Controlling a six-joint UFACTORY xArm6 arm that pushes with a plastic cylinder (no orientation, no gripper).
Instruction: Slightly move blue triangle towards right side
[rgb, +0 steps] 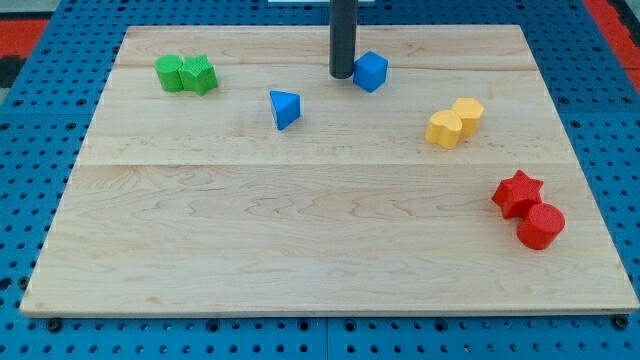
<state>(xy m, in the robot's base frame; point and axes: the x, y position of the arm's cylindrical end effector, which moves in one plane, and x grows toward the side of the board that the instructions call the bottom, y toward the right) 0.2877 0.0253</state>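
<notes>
Tool first: our tip (342, 76), a bare rod holding nothing, sits just left of the blue cube (370, 71). Below-left lies the blue triangle (285, 108), apart from it; we judge its rightward nudge not yet begun.

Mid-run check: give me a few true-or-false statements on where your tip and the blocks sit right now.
1. My tip touches the blue triangle. False: it stands apart, nearer the view's top, just left of the blue cube.
2. The two green blocks sit together at the view's upper left. True.
3. The red star is alone. False: a red cylinder sits against it.
4. The two yellow blocks lie to the view's right of the blue triangle. True.
</notes>
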